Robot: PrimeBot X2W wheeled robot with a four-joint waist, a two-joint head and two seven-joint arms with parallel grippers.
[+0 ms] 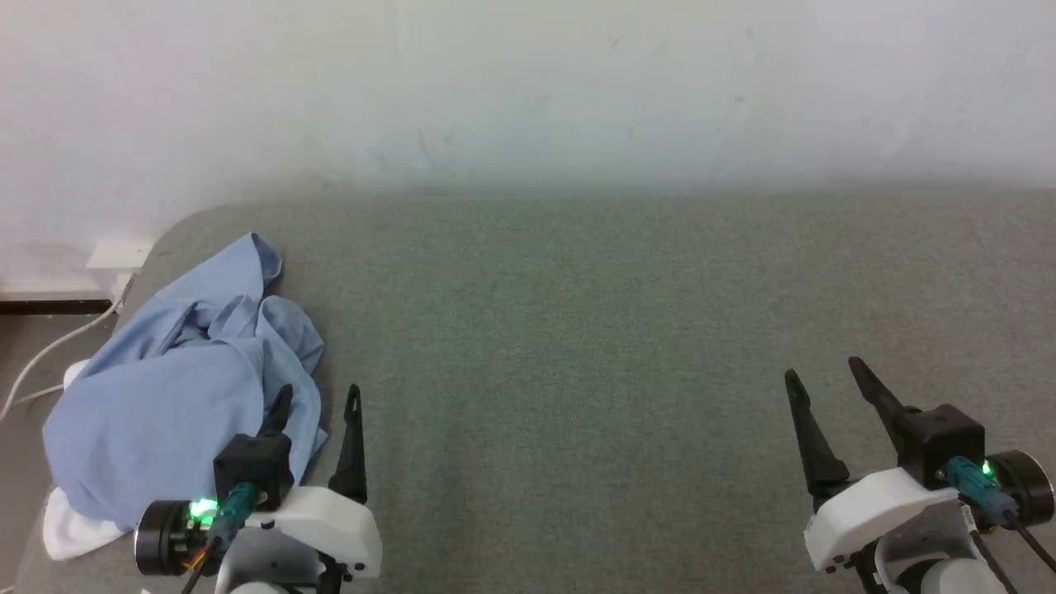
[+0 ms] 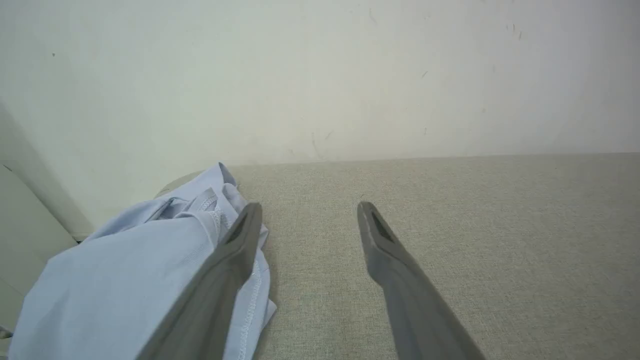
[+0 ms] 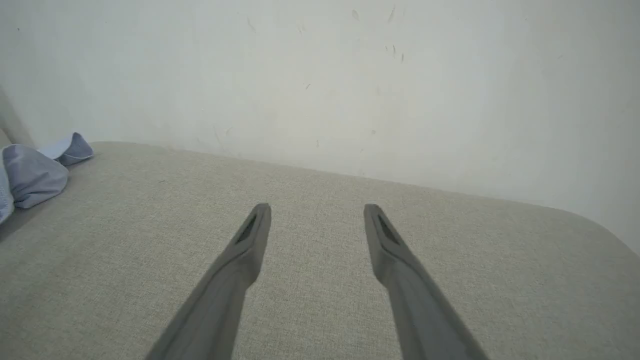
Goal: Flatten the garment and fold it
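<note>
The garment (image 1: 181, 388) is a light blue shirt lying crumpled in a heap at the left end of the grey-green surface, with a white part poking out at its near left corner. My left gripper (image 1: 320, 398) is open just right of the heap; its left finger overlaps the cloth edge and nothing is between the jaws. The left wrist view shows the garment (image 2: 130, 270) beside and behind the left finger of my left gripper (image 2: 307, 210). Far to the right, my right gripper (image 1: 825, 373) hangs open over bare surface. In the right wrist view, the garment (image 3: 35, 170) lies far left of my right gripper (image 3: 316, 211).
The padded grey-green surface (image 1: 577, 346) runs wide between the two grippers and ends at a white wall (image 1: 528, 91) behind. Its left end is rounded. A white cable (image 1: 49, 351) and a wall box (image 1: 118, 256) sit beyond that left end.
</note>
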